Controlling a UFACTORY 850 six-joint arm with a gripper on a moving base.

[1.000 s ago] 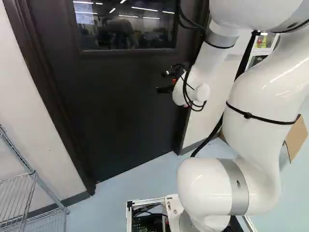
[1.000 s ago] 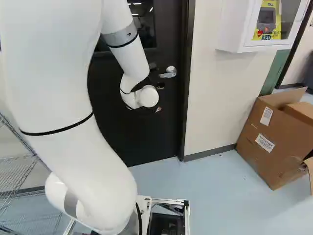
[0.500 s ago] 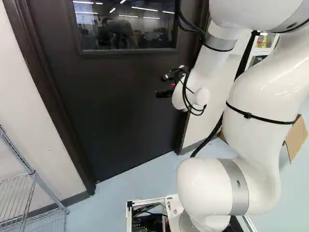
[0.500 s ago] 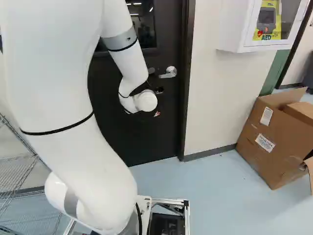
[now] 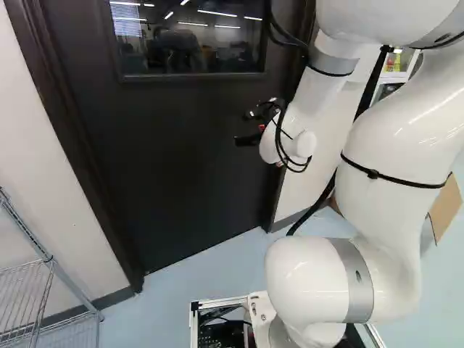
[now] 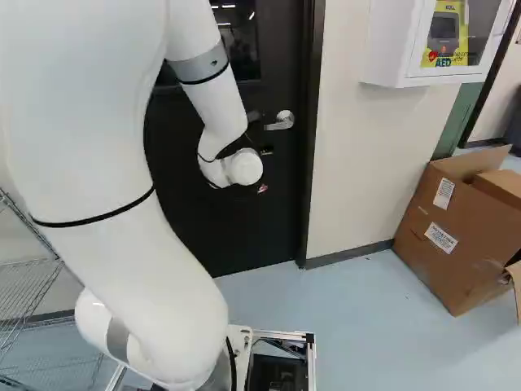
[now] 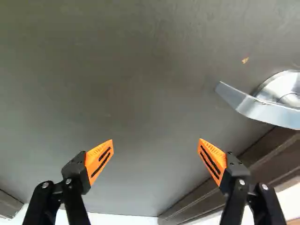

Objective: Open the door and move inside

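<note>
Farthest left of the jaws, well apart from them, stands a wire shelf [image 5: 49,258] by the wall, clear of the job. Next comes the door [image 5: 181,145], dark and wide, with a window [image 5: 188,36] set in it above and to the left of the jaws; it looks closed in its frame, so the opening itself has yet to begin. In front of the door, toward its handle side, is the gripper [image 7: 156,142]: its jaws are released, spread wide, with nothing between them but a view of the bare door. Whether a tip touches the door I cannot tell. The handle [image 7: 258,108], a silver lever, sits on the door just to the right of the jaws and above them, outside the right-hand finger, its free end pointing back toward the space ahead of them. Right of that, past the handle, runs the door frame [image 6: 309,163], then, well apart from the jaws, a white wall cabinet [image 6: 383,41] and a cardboard box [image 6: 456,228] on the floor. As I judge it, only the approach is done: the arm is up at the door, near the lever. Left to do are lining the jaws up with the lever, working it down, swinging the door and driving the base through the doorway.
</note>
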